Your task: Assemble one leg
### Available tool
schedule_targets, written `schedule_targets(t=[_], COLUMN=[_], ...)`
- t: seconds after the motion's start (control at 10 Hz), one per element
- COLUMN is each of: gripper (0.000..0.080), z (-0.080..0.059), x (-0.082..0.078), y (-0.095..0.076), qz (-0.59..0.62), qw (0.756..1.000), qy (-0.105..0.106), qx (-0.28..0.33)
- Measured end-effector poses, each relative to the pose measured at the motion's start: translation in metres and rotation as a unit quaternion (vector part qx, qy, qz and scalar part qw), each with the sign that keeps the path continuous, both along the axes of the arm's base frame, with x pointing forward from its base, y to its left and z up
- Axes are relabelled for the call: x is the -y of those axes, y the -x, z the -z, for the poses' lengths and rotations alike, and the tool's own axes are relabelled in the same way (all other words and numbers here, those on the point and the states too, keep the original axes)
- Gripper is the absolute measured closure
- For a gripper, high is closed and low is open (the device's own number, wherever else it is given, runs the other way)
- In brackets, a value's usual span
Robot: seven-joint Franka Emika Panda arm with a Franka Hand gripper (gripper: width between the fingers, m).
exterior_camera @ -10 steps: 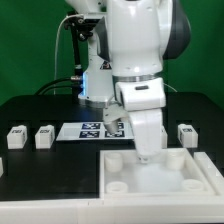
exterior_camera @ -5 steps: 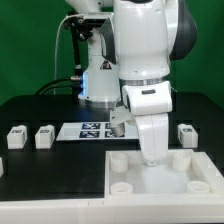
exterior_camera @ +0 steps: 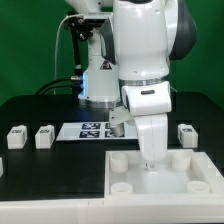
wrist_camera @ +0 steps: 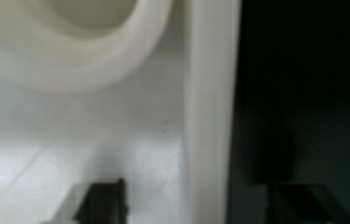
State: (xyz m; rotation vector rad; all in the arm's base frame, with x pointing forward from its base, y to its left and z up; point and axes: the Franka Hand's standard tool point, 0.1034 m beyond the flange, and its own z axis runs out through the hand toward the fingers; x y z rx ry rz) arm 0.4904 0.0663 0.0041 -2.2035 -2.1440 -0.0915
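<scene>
Three legs show in the exterior view, small white blocks on the black table: two at the left (exterior_camera: 14, 137) (exterior_camera: 44, 136) and one at the right (exterior_camera: 186, 133). No leg shows in the wrist view. My gripper (exterior_camera: 152, 160) is low over the back part of the large white panel (exterior_camera: 160, 178) with round sockets. In the wrist view the gripper (wrist_camera: 198, 202) is open and empty. Its dark fingertips (wrist_camera: 101, 200) stand apart, one over the panel (wrist_camera: 83, 130) and one over the dark table, with the panel's edge between them. A round socket (wrist_camera: 65, 30) lies ahead.
The marker board (exterior_camera: 92, 129) lies on the table behind the panel, partly hidden by the arm. The robot's base and cables stand at the back (exterior_camera: 90, 70). The panel fills the front right of the table.
The arm has moved a little toward the exterior view's right and slightly lower over the panel. It has hardly moved in the last half second. The legs have not moved.
</scene>
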Motion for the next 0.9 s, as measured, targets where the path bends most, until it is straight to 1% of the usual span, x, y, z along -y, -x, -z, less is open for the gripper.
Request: schedule_targets(t=[0.1,0.2,0.8,0.9], gripper=[0.0238,0.0168,0.0151,0.0151], z=[0.000,0.000,-0.001,-0.012], x=[0.000,0.000,0.000,0.000], y=[0.000,0.000,0.000,0.001], qz=[0.000,0.000,0.003,0.022], qw=[1.000,1.000,1.000,1.000], qy=[0.000,0.000,0.000,0.003], qx=[0.000,0.000,0.001,0.004])
